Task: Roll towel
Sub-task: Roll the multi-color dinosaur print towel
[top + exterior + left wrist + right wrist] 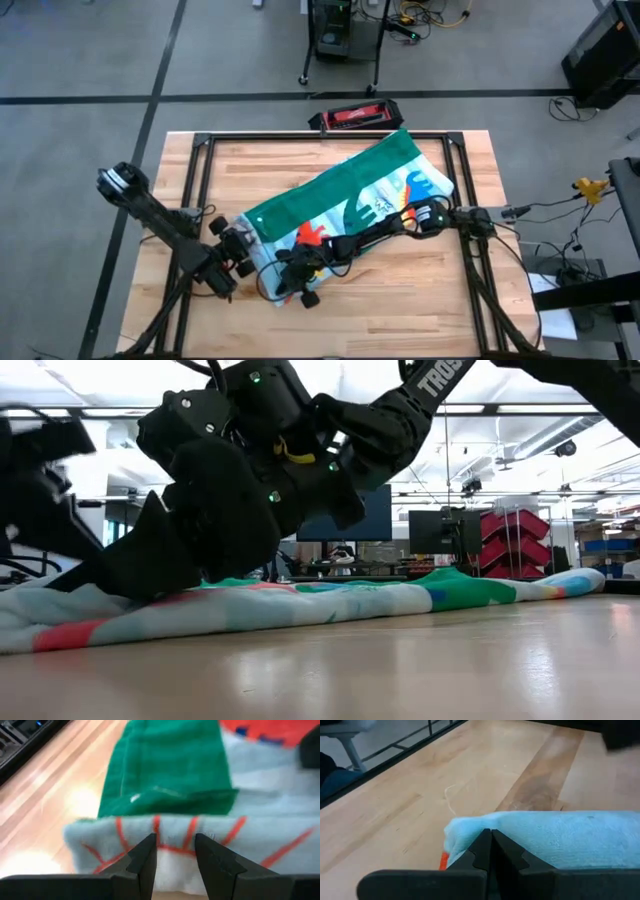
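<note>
- Fingers of the left gripper [175, 865] stand a narrow way apart at the near edge of the towel [345, 205], with a fold of pale cloth marked by red lines between them; the wrist view shows the cloth in the gap, so the grip looks closed on that edge.
- Right gripper [491, 851] has its two fingers pressed fully together, tips at the pale blue edge of the towel; whether any cloth is pinched between them cannot be told.
- From above, the left gripper [243, 252] sits at the towel's lower left end and the right gripper [297, 272] just beside it, at the same end, with the right arm reaching in across the cloth.
- Towel lies slantwise over the middle of the table [400, 310], green back folded over along its far side, dinosaur print showing along the near side; its lower left end is bunched.
- Table is pale wood planks with a dark metal frame around the work area.
- Grey floor with dark lines surrounds the table; a black and red case [355, 116] lies on the floor just past the far edge.
- Low view shows red bins [513, 536] and dark monitors [440, 530] in the room behind; the dark arms block most of its left half.
</note>
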